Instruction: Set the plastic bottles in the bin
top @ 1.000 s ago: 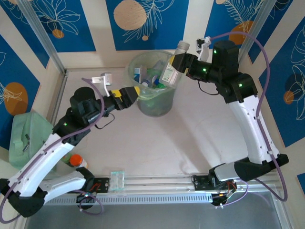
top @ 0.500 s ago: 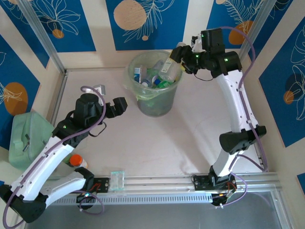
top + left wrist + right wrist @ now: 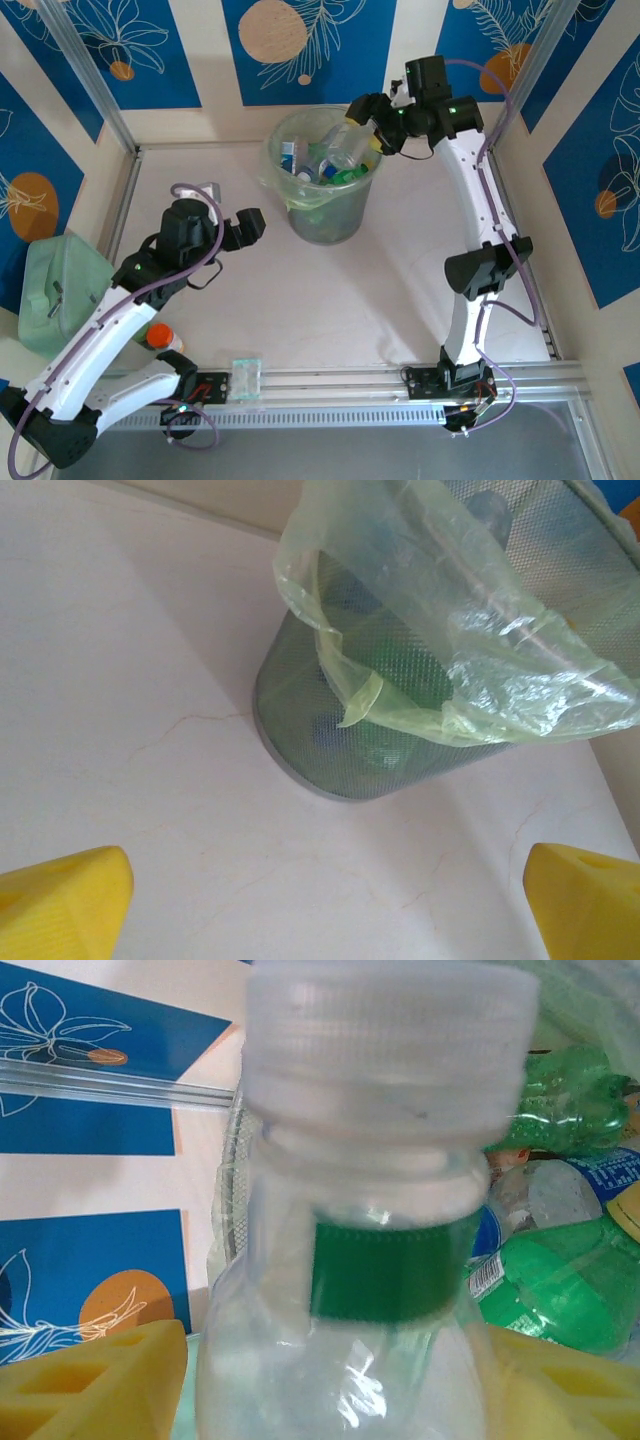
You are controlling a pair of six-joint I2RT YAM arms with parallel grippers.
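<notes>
Locate right gripper (image 3: 372, 118) at far-right rim of bin (image 3: 325, 228). Note clear white-capped bottle (image 3: 385, 1260) centred between its yellow fingers (image 3: 90, 1375), cap toward the wrist camera, over the bin's opening, green bottles (image 3: 560, 1300) beyond. Grasped or released: cannot tell. Locate left gripper (image 3: 250, 225) near-left of bin, apart from it, fingers spread wide, holding nothing.

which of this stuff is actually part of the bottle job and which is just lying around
Part of the job:
- bin
- bottles already in it
- white-capped clear bottle between the fingers of the right tool

Lying about:
- orange-capped bottle
- mint-green container
- small clear item on the front rail
</notes>
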